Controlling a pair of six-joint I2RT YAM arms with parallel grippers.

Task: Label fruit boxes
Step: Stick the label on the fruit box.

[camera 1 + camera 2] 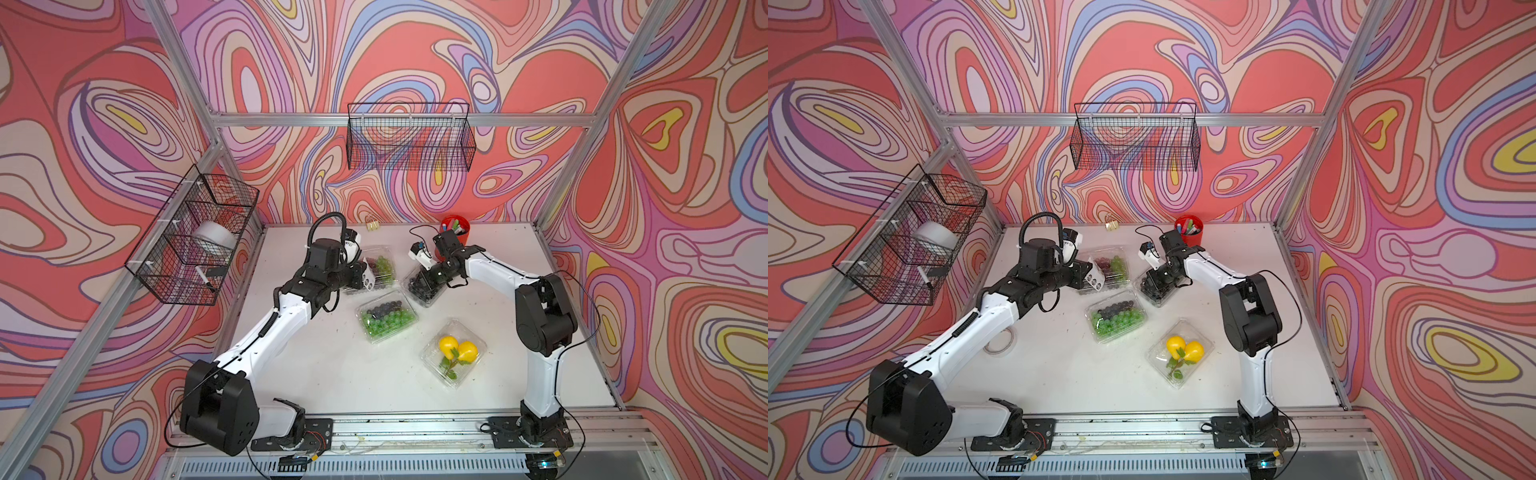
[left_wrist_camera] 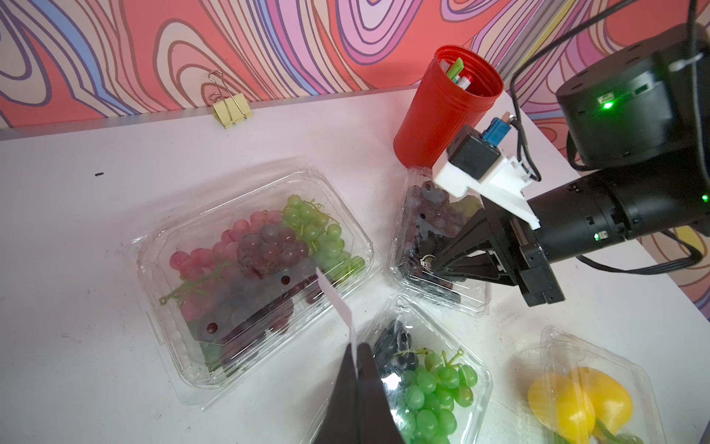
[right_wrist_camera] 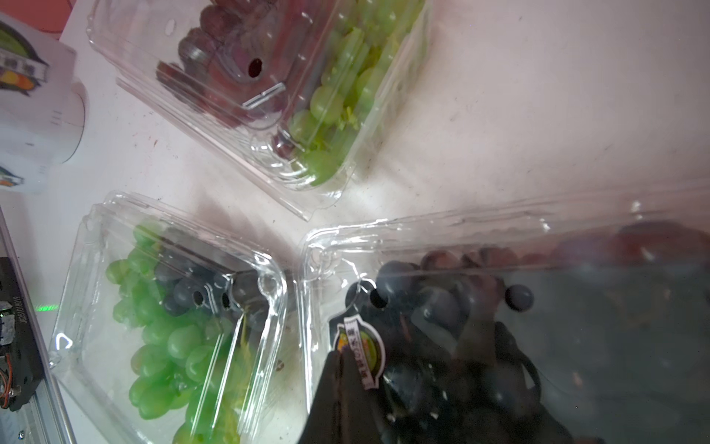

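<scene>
Clear dark-grape clamshell [image 2: 418,230], right jaws clamped (seemingly) on round sticker [image 3: 361,346], left jaws pinching sheet [image 2: 334,298].

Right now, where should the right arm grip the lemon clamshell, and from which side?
Pinch the thin rim lip of the lemon clamshell on the edge facing the right arm's base, coming in low from that side. The box lies flat and shut, and the two lemons bulge under the lid, likely too wide to straddle; that edge is clear of the green-and-dark grape box.
</scene>
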